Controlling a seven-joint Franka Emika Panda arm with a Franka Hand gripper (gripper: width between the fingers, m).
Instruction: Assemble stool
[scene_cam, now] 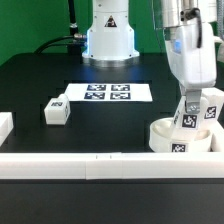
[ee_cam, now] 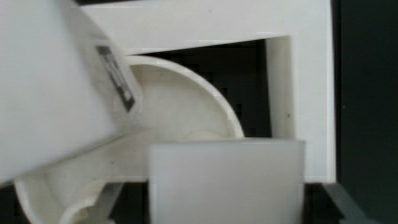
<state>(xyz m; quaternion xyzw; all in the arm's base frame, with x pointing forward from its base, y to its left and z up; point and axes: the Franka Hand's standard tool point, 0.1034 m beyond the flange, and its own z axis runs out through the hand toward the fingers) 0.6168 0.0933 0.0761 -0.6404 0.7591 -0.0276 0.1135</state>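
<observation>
Black bench (scene_cam: pixel 30 80) is bordered in front by a white rail (scene_cam: pixel 80 163). The round seat (scene_cam: pixel 162 136) is set behind it, at the exterior view's right. A tagged leg (scene_cam: pixel 188 117) is gripped upright over the seat by the jaws; a loose leg (scene_cam: pixel 55 112) is seen well apart.

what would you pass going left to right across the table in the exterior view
loose leg → marker board → round seat

Tagged leg (ee_cam: pixel 63 90) over round seat (ee_cam: pixel 187 105)
</observation>
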